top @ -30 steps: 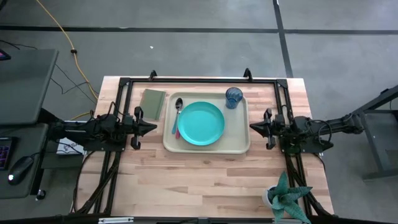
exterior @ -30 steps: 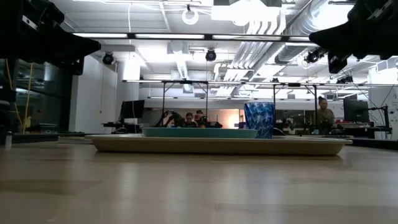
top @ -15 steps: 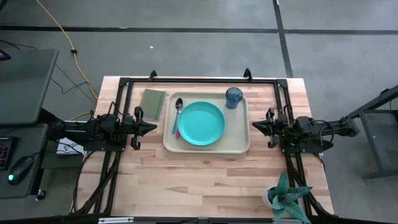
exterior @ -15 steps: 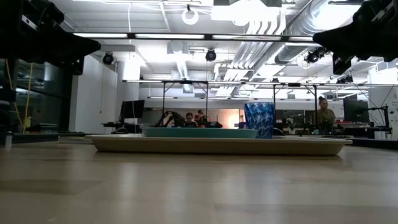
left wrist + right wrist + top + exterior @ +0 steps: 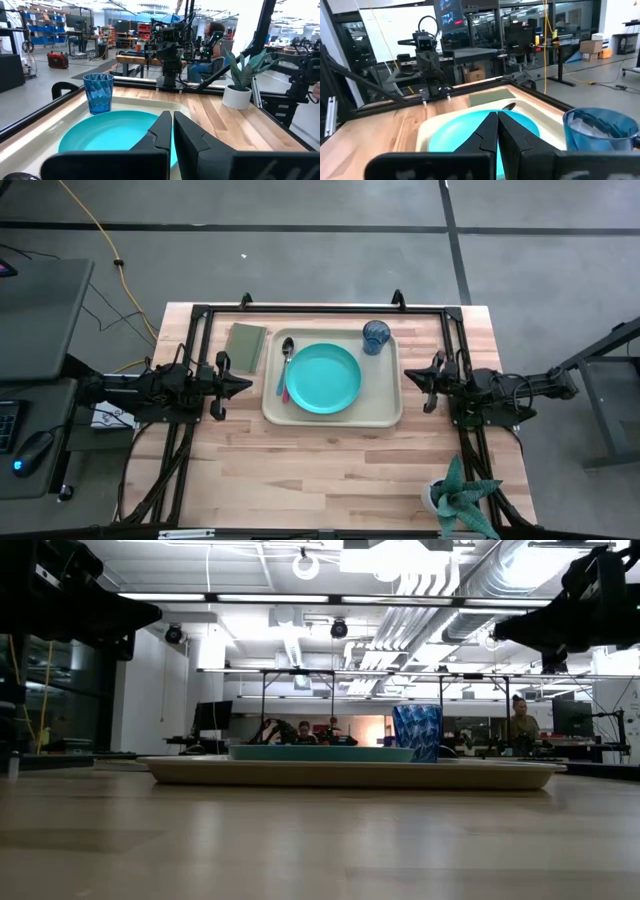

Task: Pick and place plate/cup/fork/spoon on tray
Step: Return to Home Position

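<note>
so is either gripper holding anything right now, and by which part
Nothing is held. The left gripper and right gripper are both shut on nothing, off either side of the tray.

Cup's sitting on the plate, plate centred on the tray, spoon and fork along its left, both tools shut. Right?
Not quite: the cup is not on the plate. The high view shows it standing on the tray itself, in the far right corner, apart from the plate. The rest holds: spoon and fork left of the plate, left tool and right tool shut.
</note>
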